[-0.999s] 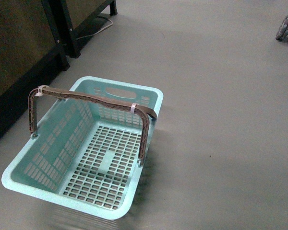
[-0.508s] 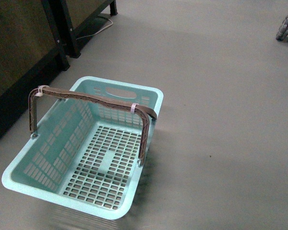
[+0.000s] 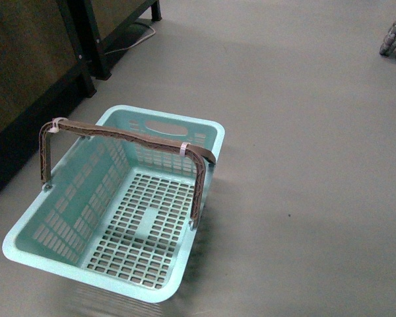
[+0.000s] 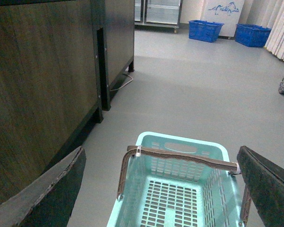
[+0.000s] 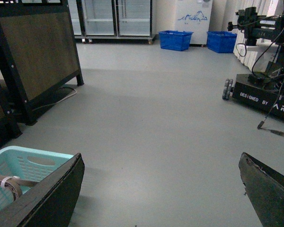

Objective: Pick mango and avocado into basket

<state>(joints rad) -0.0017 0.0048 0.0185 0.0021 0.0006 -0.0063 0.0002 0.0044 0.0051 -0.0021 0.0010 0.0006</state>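
The mint-blue basket [image 3: 66, 261] stands on the grey floor at lower left of the front view, nothing inside it, its brown handle [image 3: 129, 137] raised across it. In the left wrist view the basket [image 4: 151, 187] lies below my open left gripper [image 4: 161, 184], whose fingers [image 4: 52, 194] spread wide on both sides. My right gripper [image 5: 161, 189] is open over bare floor, with a corner of the basket [image 5: 19, 158] beside one finger. The mango and the avocado are out of view. Neither gripper shows in the front view.
A dark wooden cabinet [image 3: 26, 72] on black legs stands left of the basket, with a cable [image 3: 135, 39] on the floor. Blue crates [image 5: 176, 40] and glass-door fridges line the far wall. Another robot base [image 5: 267, 97] with cables stands at far right.
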